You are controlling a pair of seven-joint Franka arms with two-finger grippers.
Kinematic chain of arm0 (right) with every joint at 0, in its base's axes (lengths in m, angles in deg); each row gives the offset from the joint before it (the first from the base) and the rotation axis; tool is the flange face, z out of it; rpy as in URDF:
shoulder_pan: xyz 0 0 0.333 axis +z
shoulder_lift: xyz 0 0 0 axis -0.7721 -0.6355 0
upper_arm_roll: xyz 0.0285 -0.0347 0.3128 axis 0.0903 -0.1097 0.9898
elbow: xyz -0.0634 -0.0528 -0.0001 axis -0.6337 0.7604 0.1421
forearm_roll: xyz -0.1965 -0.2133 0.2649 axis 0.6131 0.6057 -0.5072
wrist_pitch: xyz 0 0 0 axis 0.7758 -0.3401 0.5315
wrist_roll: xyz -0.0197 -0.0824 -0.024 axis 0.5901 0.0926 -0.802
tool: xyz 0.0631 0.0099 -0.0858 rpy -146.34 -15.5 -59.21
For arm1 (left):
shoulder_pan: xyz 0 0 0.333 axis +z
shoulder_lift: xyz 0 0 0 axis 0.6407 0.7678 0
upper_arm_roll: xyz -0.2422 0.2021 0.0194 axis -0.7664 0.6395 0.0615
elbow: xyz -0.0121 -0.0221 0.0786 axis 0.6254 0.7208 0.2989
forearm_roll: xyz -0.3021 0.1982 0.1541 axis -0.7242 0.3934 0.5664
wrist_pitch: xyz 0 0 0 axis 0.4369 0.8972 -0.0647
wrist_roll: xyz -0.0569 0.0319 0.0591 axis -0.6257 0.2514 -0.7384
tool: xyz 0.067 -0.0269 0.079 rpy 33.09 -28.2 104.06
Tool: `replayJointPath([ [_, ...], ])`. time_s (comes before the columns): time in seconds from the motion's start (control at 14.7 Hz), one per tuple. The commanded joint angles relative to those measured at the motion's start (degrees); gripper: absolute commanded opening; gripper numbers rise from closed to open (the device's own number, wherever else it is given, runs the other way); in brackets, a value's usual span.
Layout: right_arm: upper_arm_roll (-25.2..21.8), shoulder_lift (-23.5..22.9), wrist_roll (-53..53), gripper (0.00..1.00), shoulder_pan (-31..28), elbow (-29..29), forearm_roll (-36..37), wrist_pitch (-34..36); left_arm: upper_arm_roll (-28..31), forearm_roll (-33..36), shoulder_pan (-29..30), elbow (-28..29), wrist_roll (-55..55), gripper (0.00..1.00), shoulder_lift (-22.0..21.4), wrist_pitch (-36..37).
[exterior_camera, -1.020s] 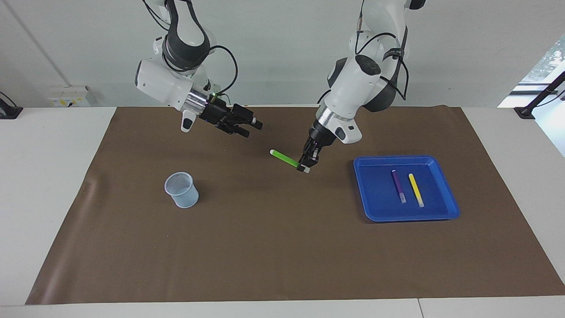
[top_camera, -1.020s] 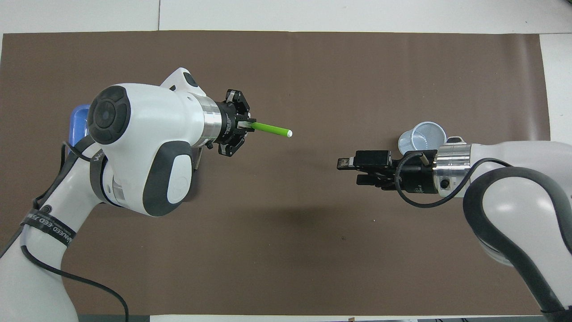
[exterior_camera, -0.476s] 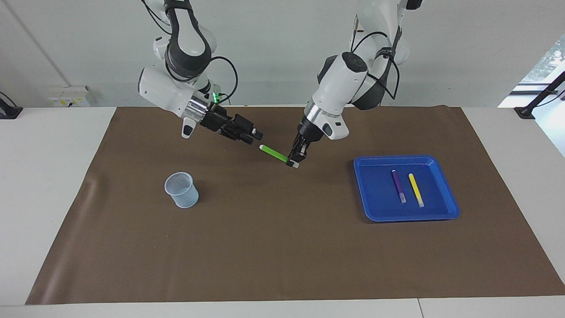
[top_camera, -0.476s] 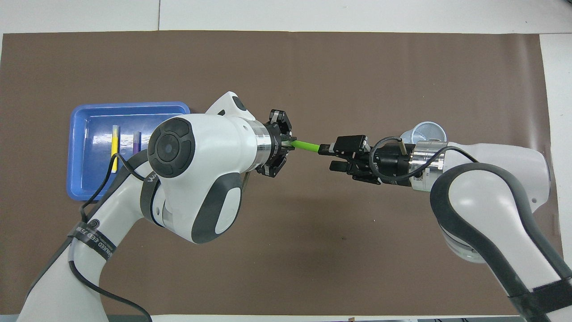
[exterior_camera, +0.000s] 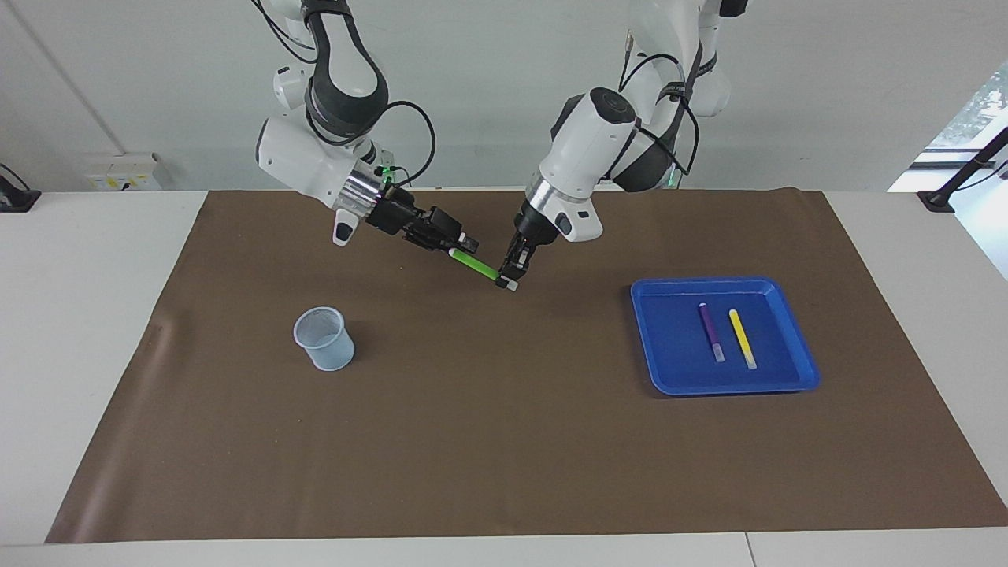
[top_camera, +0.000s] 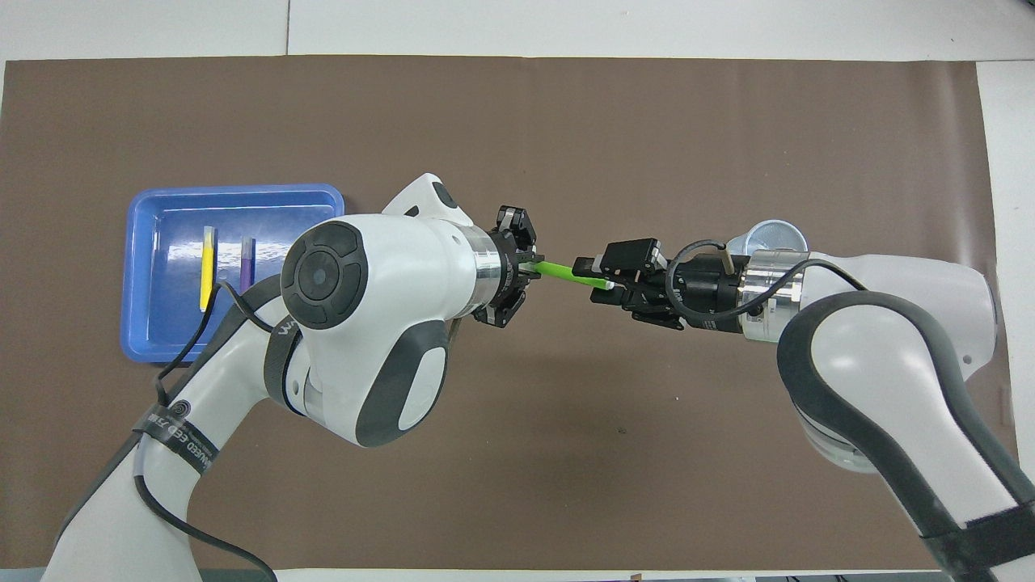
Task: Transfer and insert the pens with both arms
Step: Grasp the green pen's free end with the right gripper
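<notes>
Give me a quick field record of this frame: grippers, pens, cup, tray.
left gripper: shut on the green pen's pale end, up over the mat's middle
right gripper: around the green pen's other end; grip not confirmed
green pen: in the air, spanning both grippers, mid-handover
purple pen: lying in the blue tray
yellow pen: lying in the tray beside the purple one
blue tray: toward the left arm's end
mesh cup: upright, no pens in it, toward the right arm's end
brown mat: covers the table
</notes>
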Motion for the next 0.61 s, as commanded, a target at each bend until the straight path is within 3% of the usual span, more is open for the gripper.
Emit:
replayJointPath([
  [0.0, 0.0, -0.7, 0.4, 0.54, 0.2, 0.9, -1.1, -0.9, 0.6, -1.1, -0.9, 0.8, 0.3, 0.00, -0.5, 0.3],
  [0.14, 0.0, -0.8, 0.3, 0.53, 0.1, 0.9, -1.1, -1.0, 0.6, -1.1, -0.8, 0.8, 0.2, 0.00, -0.4, 0.2],
  [0.27, 0.0, -0.9, 0.3, 0.43, 0.1, 0.9, -1.1, -1.0, 0.6, -1.1, -0.8, 0.8, 0.2, 0.00, -0.5, 0.3],
  [0.54, 0.0, -0.9, 0.2, 0.40, -0.1, 0.9, -1.1, -0.9, 0.6, -1.1, -0.8, 0.8, 0.0, 0.00, -0.4, 0.3],
])
